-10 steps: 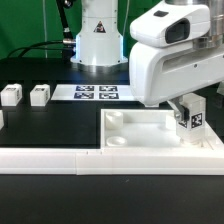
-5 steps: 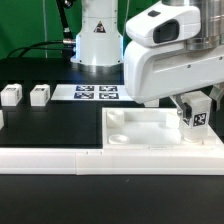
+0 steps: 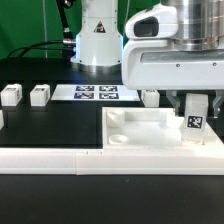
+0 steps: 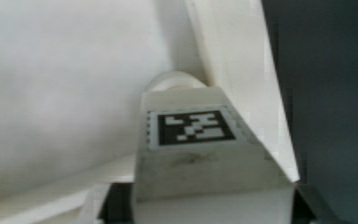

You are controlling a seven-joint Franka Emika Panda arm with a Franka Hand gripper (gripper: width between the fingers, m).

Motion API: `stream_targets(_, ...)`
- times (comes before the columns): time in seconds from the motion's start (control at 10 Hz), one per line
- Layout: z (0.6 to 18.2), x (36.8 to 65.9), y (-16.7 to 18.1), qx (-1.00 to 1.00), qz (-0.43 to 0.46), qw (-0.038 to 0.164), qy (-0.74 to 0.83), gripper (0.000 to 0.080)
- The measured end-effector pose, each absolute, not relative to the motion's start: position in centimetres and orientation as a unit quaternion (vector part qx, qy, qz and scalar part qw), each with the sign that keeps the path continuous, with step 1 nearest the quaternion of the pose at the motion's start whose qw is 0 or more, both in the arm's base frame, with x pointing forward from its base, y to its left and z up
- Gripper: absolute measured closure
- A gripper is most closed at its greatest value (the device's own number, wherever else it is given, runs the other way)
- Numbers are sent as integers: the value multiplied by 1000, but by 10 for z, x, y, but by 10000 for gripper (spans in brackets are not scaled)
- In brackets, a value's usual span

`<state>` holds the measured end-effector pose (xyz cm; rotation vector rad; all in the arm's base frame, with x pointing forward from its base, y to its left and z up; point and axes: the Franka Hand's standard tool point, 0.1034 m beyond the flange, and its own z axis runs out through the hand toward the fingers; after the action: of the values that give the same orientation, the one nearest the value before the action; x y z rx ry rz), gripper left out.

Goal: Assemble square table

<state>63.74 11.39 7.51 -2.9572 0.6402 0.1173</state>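
Observation:
The square table's top [image 3: 150,130], a white tray with round corner sockets, lies at the exterior view's right, against the front rail. My gripper [image 3: 195,110] is shut on a white tagged leg [image 3: 193,123], held upright at the top's corner on the exterior view's right. In the wrist view the leg [image 4: 197,140] fills the space between the dark fingers [image 4: 119,205], its far end at a round socket [image 4: 179,80] of the top [image 4: 51,90]. Whether the leg touches the socket I cannot tell.
Two loose legs [image 3: 11,96] [image 3: 39,95] lie at the exterior view's left, and another [image 3: 150,97] behind the top. The marker board [image 3: 95,93] lies at the back. A long white L-shaped rail [image 3: 50,158] runs along the front.
The jaws have closed onto the leg. The arm's body has turned, uncovering the leg behind the top.

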Motion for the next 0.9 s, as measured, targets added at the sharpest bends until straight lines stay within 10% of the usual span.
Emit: stream_targets(0.9,75,635,115,-819,27,38,573,503)
